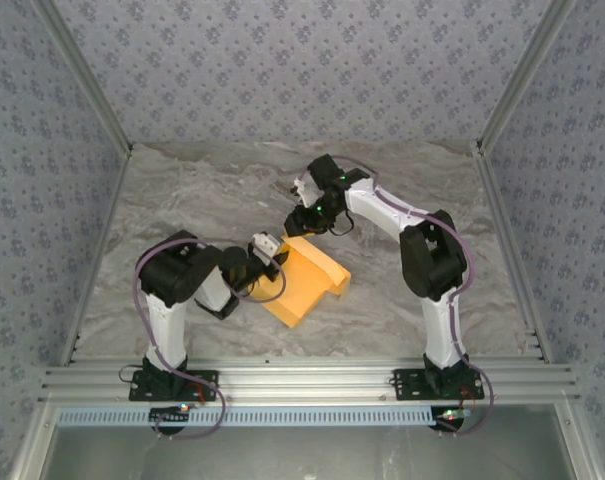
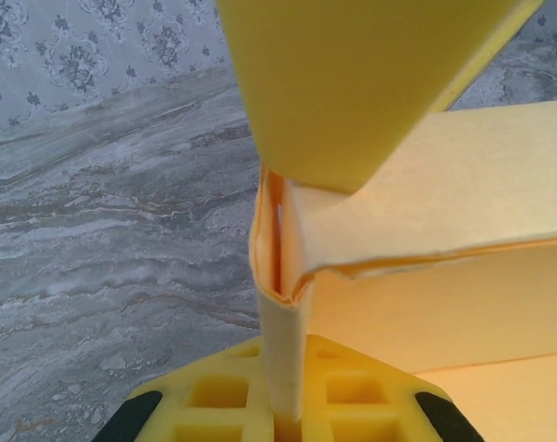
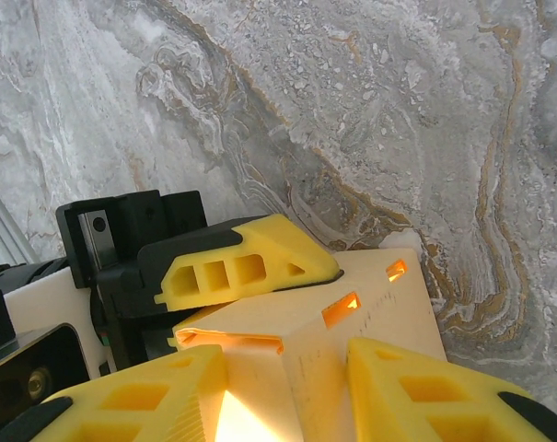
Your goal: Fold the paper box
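Both claws on the paper box (image 1: pixel 307 283) here, near the middle of the marbled bench (image 1: pixel 182 200), between the two arms. Partly folded already, with one side raised along the right edge.

From the left, gripped by the left claw (image 1: pixel 272 258), closed down almost to nothing on a thin flap at the box's far-left edge. Up close from the left wrist: flap (image 2: pixel 283 368) pinched edge-on, standing upright between the yellow fingers (image 2: pixel 352 391), with a folded wall of the box running off to the right just beyond the pinch.

From the far side, met by the right claw (image 1: pixel 307 222), set on the box's far corner. Up close from the right wrist: jaws standing part-way apart and closed on the box's end, a yellow finger against the cardboard on each side. Two slots (image 3: pixel 341 308) in the cardboard, glowing with light from behind. Just beyond, one finger of the left claw lying along the box's top edge, near the right claw's own fingers.
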Action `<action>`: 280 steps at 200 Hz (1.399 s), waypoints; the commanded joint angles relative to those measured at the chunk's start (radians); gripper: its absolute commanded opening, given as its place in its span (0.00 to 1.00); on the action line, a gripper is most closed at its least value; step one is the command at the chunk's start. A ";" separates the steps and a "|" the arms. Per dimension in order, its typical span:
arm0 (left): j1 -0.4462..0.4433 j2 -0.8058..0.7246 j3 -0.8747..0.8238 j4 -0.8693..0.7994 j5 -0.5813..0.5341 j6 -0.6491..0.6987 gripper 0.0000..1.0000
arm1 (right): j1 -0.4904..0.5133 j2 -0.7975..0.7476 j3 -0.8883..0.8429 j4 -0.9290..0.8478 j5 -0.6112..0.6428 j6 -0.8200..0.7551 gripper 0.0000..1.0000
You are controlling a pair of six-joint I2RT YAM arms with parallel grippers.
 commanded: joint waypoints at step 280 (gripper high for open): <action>0.012 0.022 0.007 -0.073 0.126 -0.025 0.19 | 0.127 -0.042 -0.020 -0.050 0.309 0.077 0.53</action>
